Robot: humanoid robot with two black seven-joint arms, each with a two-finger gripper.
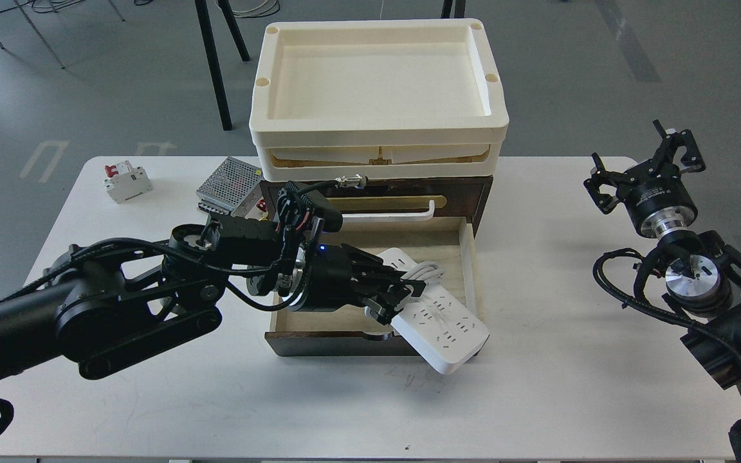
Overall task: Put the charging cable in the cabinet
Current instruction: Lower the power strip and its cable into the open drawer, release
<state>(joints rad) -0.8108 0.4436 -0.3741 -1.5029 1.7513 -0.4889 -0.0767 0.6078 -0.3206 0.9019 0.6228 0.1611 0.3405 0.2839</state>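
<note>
My left gripper is shut on the charging cable, a flat white power strip with its cord looped at the top. It holds the strip tilted over the open lower drawer of the dark-brown cabinet. The strip's lower right corner hangs past the drawer's front edge. The upper drawer with its white handle is shut. My right gripper is open and empty, far right above the table.
Two stacked cream trays sit on top of the cabinet. A grey perforated box and a white circuit breaker lie at the back left of the white table. My left arm covers the table's left middle.
</note>
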